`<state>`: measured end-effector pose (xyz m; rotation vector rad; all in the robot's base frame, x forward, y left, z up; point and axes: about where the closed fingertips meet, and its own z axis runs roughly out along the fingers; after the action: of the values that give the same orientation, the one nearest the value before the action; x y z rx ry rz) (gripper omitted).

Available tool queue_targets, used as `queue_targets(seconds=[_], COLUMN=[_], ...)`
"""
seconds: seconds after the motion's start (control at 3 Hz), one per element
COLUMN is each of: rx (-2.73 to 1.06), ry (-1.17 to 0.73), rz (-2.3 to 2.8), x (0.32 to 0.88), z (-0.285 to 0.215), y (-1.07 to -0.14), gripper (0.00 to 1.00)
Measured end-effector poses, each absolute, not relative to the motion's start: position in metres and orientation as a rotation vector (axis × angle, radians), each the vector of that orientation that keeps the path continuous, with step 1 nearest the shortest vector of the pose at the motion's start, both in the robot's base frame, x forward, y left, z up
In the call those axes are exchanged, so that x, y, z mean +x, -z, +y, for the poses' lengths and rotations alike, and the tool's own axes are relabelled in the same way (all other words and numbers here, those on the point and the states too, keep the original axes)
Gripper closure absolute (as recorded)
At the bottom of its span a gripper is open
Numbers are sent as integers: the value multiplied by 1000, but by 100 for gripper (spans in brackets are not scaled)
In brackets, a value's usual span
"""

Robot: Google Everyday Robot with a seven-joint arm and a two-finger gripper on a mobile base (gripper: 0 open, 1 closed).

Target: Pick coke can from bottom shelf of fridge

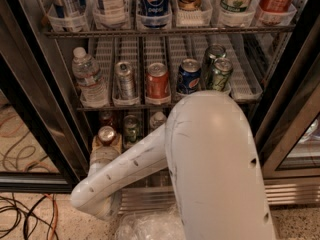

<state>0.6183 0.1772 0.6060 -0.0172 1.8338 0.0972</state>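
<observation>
The fridge [70, 109] stands open in front of me. My white arm [215, 169] covers most of the bottom shelf [131, 140]. The arm bends at lower left, and my gripper [104, 156] shows only as a pale part rising at the shelf's left front lane. Right above it sits a small can with a reddish-silver top [107, 134]; its side is hidden, so I cannot tell whether it is the coke can. Two more can tops [131, 125] show further back. A red-orange can [158, 81] stands on the rack above.
The middle rack holds a water bottle [88, 79], a silver can [125, 80], a blue Pepsi can [189, 76] and green cans [219, 74]. A Pepsi can [154, 1] stands on the top rack. Black door frames flank both sides. Cables [20, 214] lie on the floor at left.
</observation>
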Motion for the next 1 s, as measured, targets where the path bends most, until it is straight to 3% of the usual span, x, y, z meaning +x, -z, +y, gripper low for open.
queue_targets(seconds=[0.67, 1.0], rx=[-40, -85], ry=[-143, -300], rz=[1830, 1797], x=[609, 585], z=[177, 177], y=[-617, -643], gripper=[100, 100])
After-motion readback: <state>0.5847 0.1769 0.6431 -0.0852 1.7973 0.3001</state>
